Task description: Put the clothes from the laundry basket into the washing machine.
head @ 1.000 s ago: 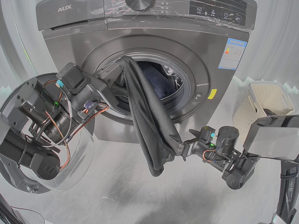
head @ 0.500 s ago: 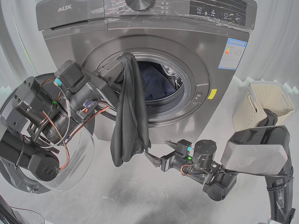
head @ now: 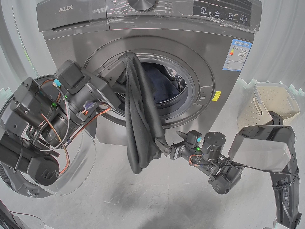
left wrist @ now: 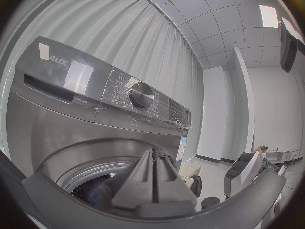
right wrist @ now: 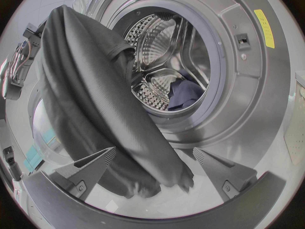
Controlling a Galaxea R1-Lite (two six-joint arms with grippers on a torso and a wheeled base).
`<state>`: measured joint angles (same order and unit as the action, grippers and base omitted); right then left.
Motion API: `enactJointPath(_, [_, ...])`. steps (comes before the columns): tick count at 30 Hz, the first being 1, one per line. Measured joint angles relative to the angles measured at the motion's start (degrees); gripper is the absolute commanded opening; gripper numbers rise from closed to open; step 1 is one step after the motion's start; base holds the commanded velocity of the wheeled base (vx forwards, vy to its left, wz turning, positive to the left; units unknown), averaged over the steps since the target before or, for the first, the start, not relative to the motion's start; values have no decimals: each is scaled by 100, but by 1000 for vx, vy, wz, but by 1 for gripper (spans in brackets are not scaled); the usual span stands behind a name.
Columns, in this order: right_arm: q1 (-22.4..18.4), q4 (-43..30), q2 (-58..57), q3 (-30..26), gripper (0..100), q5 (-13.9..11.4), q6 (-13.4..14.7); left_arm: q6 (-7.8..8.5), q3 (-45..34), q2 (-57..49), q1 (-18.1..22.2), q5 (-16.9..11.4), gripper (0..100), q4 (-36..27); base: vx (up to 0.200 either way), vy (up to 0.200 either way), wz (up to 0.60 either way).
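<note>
A dark grey garment (head: 139, 121) hangs in front of the washing machine (head: 203, 48) from the upper left rim of its round opening (head: 178, 112). My left gripper (head: 122, 68) is shut on the garment's top fold; the cloth (left wrist: 163, 153) pokes out past its closed fingers (left wrist: 139, 178). My right gripper (head: 166, 150) is low at the garment's right edge, open. Its two fingertips (right wrist: 109, 153) stand wide apart, with the garment's lower end (right wrist: 127, 137) hanging between them. A blue garment (right wrist: 184, 94) lies inside the drum.
The glass door (head: 79, 163) stands swung open at the left, behind my left arm. A cream laundry basket (head: 276, 102) sits on the floor right of the machine, partly hidden by my right arm. Bare grey floor (head: 143, 201) lies in front.
The right gripper moved away from the garment's lower end, dropped left and down, then came back up against the cloth. The garment swung left and back. The left gripper kept its hold.
</note>
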<state>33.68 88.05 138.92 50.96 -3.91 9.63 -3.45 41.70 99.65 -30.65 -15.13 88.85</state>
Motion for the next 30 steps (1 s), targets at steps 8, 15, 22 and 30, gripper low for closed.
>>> enactJointPath(8, [-37,5,250,625,0,-249,-158,6,-23,24,-11,5,0,0,0,0,0])
enactJointPath(15, [-111,7,400,1237,0,-238,-165,1,-33,49,-9,5,0,0,0,0,0])
enactJointPath(22, [-262,5,71,791,0,-144,-169,-60,-33,115,50,9,0,0,0,0,0])
enactJointPath(30, [-496,-38,-1153,-798,0,-87,-187,-128,-22,219,450,-112,0,-2,0,0,0])
